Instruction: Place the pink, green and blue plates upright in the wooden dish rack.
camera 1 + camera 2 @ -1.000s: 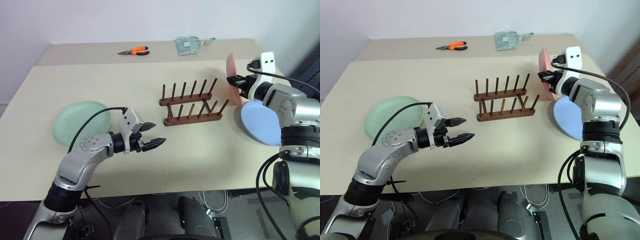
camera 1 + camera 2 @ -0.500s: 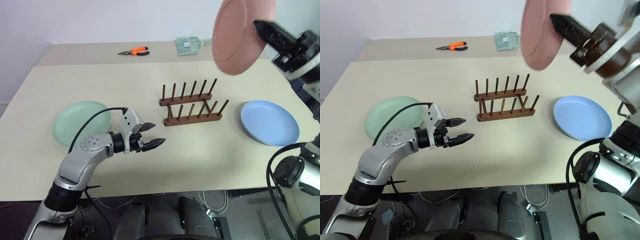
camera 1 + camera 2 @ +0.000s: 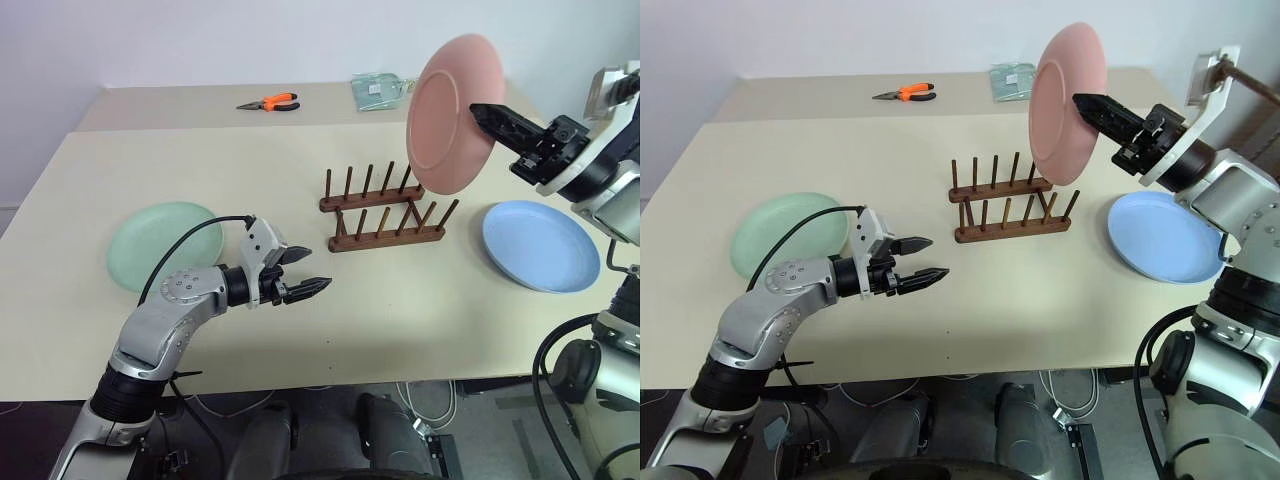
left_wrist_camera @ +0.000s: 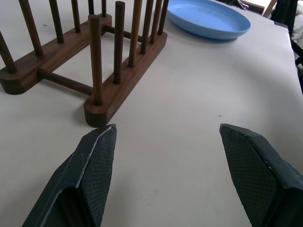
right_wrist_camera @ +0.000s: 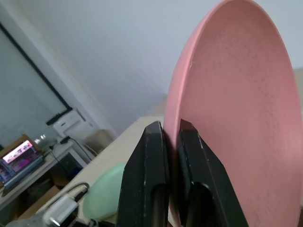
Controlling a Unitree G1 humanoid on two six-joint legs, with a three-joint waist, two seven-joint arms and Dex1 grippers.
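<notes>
The right gripper (image 3: 487,117) is clamped on the rim of the pink plate (image 3: 450,115), holding it upright in the air above the right end of the wooden dish rack (image 3: 383,209), clear of the pegs and not touching them; the wrist view shows the two black fingers (image 5: 151,156) pinching the plate's edge between them. The rack stands empty near the middle of the beige table (image 3: 200,150), its two rails running left to right. The blue plate (image 3: 540,245) lies flat on the table to the right of the rack, a little apart from it. The green plate (image 3: 160,240) lies flat well to the left. The left gripper (image 3: 305,272) hovers low over the table between the green plate and the rack, on the near side, its fingers spread apart and holding nothing. On the far part of the table lie orange-handled pliers (image 3: 268,102) and a clear plastic packet (image 3: 378,90).
</notes>
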